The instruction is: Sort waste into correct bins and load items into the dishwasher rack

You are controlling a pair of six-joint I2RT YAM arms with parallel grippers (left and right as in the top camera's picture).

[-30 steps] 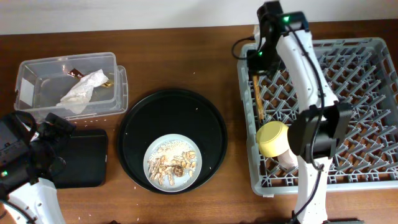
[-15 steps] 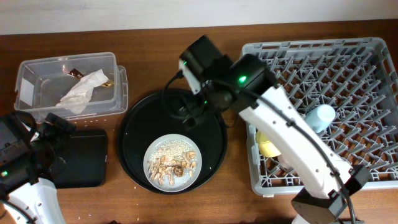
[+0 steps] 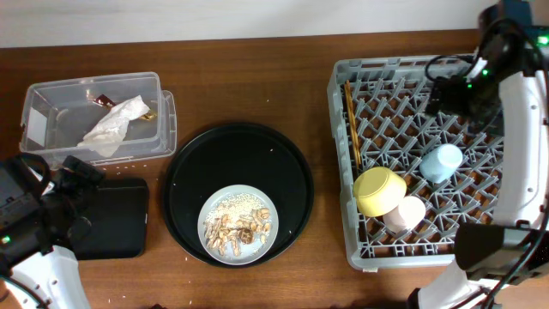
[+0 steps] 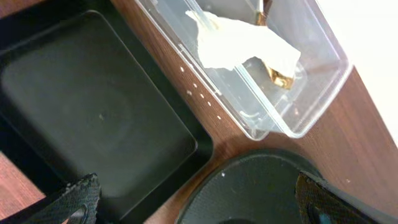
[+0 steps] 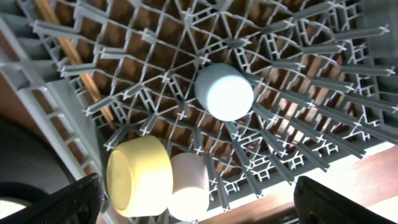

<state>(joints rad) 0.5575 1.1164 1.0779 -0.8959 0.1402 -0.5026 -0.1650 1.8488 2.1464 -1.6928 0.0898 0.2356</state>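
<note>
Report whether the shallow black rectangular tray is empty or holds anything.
Empty: the shallow black tray is bare save a tiny speck; the food scraps lie on the plate.

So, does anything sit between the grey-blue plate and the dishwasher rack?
Nothing on the table strip between them. The plate lies in the round black tray, so its rim and the rack's near wall must be cleared.

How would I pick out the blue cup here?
Look in the big grey rack on the right. A yellow bowl and a pink cup sit side by side; the light-blue cup stands apart from them, the only blue thing in it.
</note>
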